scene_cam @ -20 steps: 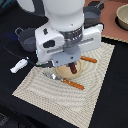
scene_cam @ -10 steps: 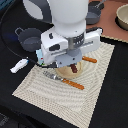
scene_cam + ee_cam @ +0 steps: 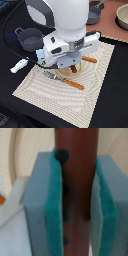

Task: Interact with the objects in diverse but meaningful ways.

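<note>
Seen from outside, a grey two-handled pot (image 3: 28, 38) sits at upper left of the frame on a black desk (image 3: 107, 105); its inside looks dark, contents unclear. A beige ribbed mat (image 3: 75, 102) fills the centre. The white arm's gripper (image 3: 74, 67) points down over a round wooden plate.

Up close in the wrist view, the teal-padded jaws clamp a brown sausage (image 3: 77, 178) upright between them. No writing is readable.

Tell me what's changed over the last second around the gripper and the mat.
Mainly the gripper's position. The gripper stays shut on the brown sausage, hovering over the wooden plate after moving down and sideways. The orange-handled utensil, grey pot, white piece and mat haven't moved.
</note>
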